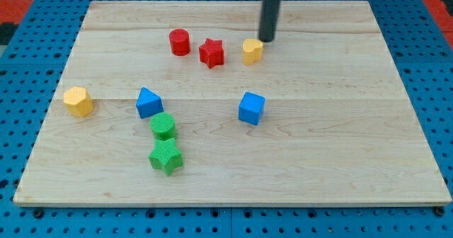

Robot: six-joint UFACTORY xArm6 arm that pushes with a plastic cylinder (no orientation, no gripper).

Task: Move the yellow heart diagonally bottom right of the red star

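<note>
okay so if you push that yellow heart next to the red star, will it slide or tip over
The yellow heart looks squat and flat-bottomed, so it probably slides rather than tips. My tip sits off-centre at its upper right, so it may rotate on the smooth board.

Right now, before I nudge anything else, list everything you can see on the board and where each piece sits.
Wooden board: one, light wood, fills most of the view.
Red cylinder: one, red, near the view's top, left of the red star.
Red star: one, red, between the cylinder and the heart.
Yellow heart: one, yellow, right of the star.
Yellow block: one, yellow, at the view's left.
Blue wedge-like block: one, blue, left of centre.
Blue cube: one, blue, centre.
Green cylinder: one, green, below the blue wedge-like block.
Green star: one, green, just below the green cylinder.
My tip: one, dark rod, just above-right of the yellow heart.
</note>
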